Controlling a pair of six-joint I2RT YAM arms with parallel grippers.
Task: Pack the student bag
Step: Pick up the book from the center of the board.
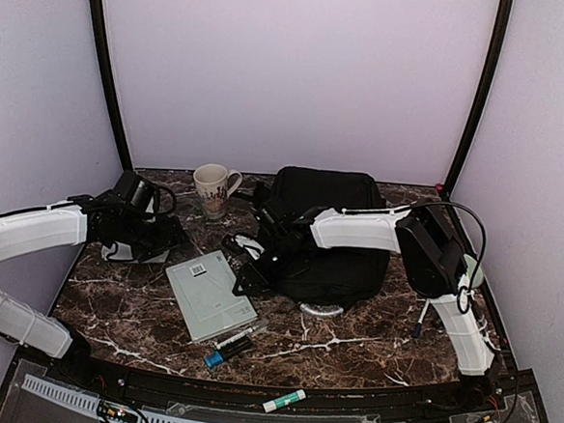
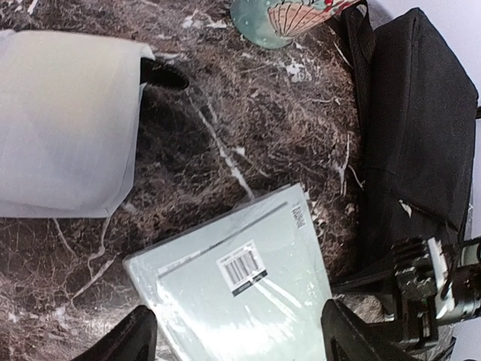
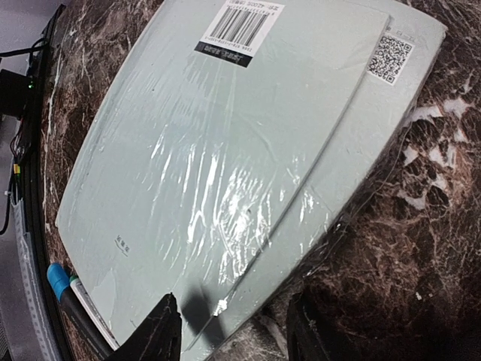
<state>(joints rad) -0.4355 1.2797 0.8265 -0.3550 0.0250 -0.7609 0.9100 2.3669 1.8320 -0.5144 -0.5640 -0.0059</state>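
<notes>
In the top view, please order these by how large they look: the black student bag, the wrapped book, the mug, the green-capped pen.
1. student bag, clearly the largest
2. wrapped book
3. mug
4. green-capped pen, thin and smallest

Table [image 1: 350,347] = dk brown marble w/ white veins; student bag [image 1: 334,234] plain blk; pouch [image 2: 64,124] off-white. Flat book [image 1: 210,296] pale grey-green under shiny clear wrap, w/ blk-&-white barcode label [image 2: 242,267] + QR code [image 3: 391,53]. Mug [image 1: 212,187] cream w/ brownish print, teal base & pink-orange fan motif in left wrist view; one marker [image 1: 229,351] blk w/ blue cap, a pen [image 1: 283,400] white w/ green cap.
</notes>
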